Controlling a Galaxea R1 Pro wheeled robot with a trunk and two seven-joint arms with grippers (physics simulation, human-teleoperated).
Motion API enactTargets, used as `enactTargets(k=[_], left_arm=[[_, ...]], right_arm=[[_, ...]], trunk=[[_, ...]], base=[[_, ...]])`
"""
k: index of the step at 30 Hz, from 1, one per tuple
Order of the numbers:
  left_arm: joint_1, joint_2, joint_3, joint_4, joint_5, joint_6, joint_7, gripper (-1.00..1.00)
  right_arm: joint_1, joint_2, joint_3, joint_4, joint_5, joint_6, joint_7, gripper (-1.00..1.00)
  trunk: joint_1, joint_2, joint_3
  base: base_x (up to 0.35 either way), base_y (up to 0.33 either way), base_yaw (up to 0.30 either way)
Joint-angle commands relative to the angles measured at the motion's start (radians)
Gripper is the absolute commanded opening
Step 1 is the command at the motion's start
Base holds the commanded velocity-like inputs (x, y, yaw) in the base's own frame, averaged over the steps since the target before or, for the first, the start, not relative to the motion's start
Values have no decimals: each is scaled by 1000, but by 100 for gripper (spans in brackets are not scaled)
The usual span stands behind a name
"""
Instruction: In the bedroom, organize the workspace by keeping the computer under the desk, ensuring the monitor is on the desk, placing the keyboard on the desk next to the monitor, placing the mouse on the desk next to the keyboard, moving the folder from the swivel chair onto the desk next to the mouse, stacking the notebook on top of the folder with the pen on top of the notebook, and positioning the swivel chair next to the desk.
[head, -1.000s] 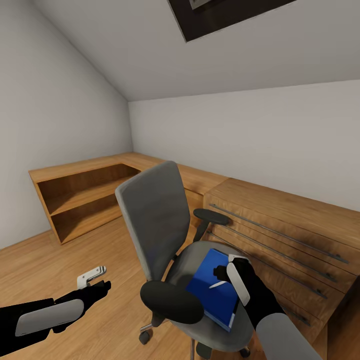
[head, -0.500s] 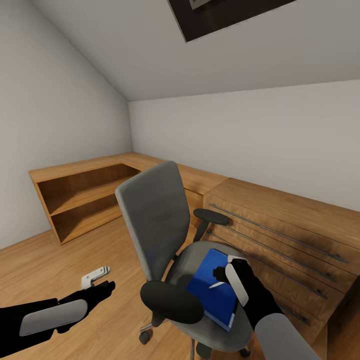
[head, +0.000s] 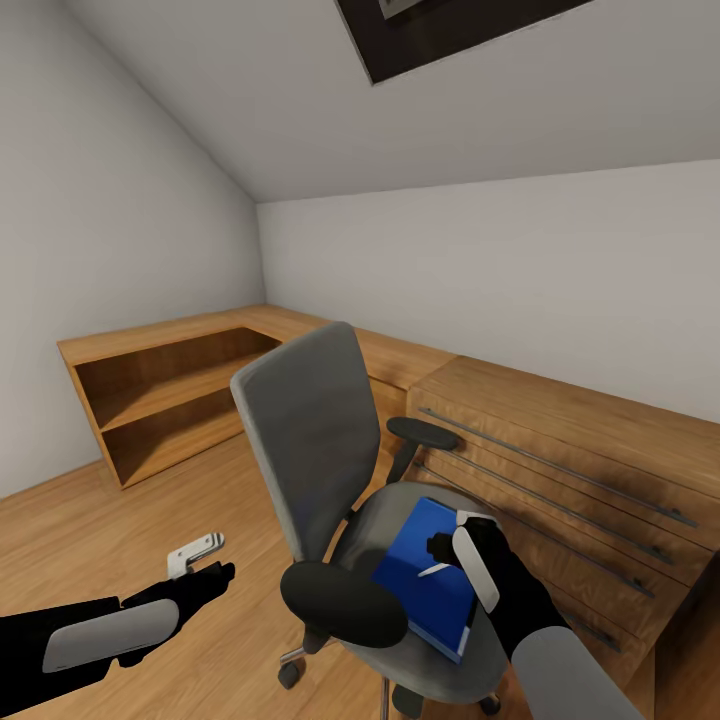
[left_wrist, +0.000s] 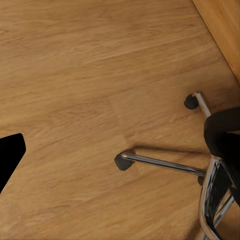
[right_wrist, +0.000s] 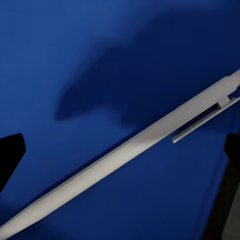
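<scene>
The grey swivel chair (head: 305, 440) stands in the middle of the bedroom, its front partly towards me. A bright blue folder (head: 425, 580) lies flat on its seat, and a slim white pen (head: 437, 569) rests on the folder. My right gripper (head: 450, 537) hovers just above them, open. In the right wrist view the pen (right_wrist: 125, 150) runs slantwise over the folder (right_wrist: 100, 60) between my dark fingertips (right_wrist: 10, 155), untouched. My left gripper (head: 205, 566) hangs open over the floor left of the chair, holding nothing; its wrist view shows the chair's chrome base (left_wrist: 165, 164) and casters.
A light wooden drawer chest (head: 560, 470) with long metal handles stands close behind the chair on the right. A low wooden shelf unit (head: 160, 400) runs along the left wall. Sloped ceiling with a dark skylight (head: 450, 30) above. Wood plank floor (head: 90, 540) lies left of the chair.
My left arm has crept a little forward and to the right over the floor. The right gripper, the pen, the folder and the chair have stayed in place.
</scene>
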Motion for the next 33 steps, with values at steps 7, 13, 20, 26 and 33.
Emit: enactTargets(k=[7,13,20,26,33], left_arm=[[-2,0,-3,-2,5,-6,1,100],[-2,0,-3,-2,5,-5,0,100],[-2,1,-3,-3,5,-6,0,100],[-2,0,-3,-3,5,-6,0,100],[-2,0,-3,-3,5,-6,0,100]], right_arm=[[-1,0,2,-1,-10,2,-10,100],[-1,0,2,-1,-10,2,-10,100],[-1,0,2,-1,-7,1,-10,100],[-1,0,2,-1,-5,1,-11,100],[-1,0,2,-1,-4,0,-11,100]], trunk=[[0,-1,-1],[0,-1,-1],[0,-1,-1],[0,-1,-1],[0,-1,-1]], base=[[0,0,0],[0,0,0],[0,0,0],[0,0,0],[0,0,0]])
